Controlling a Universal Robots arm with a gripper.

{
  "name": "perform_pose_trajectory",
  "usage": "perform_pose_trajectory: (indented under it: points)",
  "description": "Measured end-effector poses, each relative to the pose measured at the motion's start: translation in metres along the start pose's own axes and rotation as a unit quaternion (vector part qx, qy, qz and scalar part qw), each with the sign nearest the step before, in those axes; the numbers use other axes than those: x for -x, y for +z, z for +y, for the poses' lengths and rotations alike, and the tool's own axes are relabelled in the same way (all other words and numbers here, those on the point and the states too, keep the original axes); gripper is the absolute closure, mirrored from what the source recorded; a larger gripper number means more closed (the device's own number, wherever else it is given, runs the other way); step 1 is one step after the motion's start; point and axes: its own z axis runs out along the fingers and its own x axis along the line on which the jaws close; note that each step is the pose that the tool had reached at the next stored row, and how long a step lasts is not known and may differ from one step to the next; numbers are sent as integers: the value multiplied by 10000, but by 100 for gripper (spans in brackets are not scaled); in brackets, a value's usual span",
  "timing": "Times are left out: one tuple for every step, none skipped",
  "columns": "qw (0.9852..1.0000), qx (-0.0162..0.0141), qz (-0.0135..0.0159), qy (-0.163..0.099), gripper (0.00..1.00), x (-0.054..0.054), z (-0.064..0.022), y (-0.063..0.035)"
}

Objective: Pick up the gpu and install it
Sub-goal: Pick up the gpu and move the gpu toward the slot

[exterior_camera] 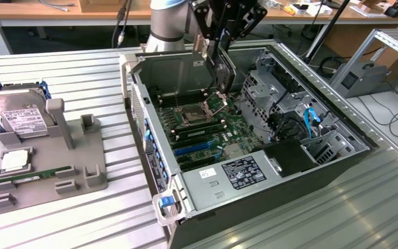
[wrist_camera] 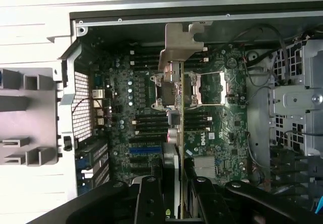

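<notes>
Silver bracket at one end, the gpu (exterior_camera: 223, 78) hangs upright from the pincer (exterior_camera: 219, 26), which pinches its top edge. The card is held in the air, well above the motherboard in the open case (exterior_camera: 268, 218); they do not touch. On the desk (exterior_camera: 81, 223), at the exterior view's left, a grey tray (exterior_camera: 40, 187) holds a hard drive (exterior_camera: 19, 114) and a memory stick (exterior_camera: 37, 177).

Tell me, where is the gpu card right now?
In the exterior view the gpu hangs upright in the pincer, over the motherboard of the open computer case, toward the view's upper middle.
</notes>
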Motion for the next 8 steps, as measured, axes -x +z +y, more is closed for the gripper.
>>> perform_pose_trajectory:
  points:
    - [10000, 0, 0, 0, 73, 6, -1, 6]
    - [10000, 0, 0, 0, 73, 16, -1, 14]
    - [10000, 0, 0, 0, 73, 25, -2, 21]
    - [10000, 0, 0, 0, 73, 39, -3, 33]
    - [10000, 0, 0, 0, 73, 47, -4, 39]
    - [10000, 0, 0, 0, 73, 54, -5, 45]
    - [10000, 0, 0, 0, 73, 62, -6, 52]
    - [10000, 0, 0, 0, 73, 73, -8, 62]
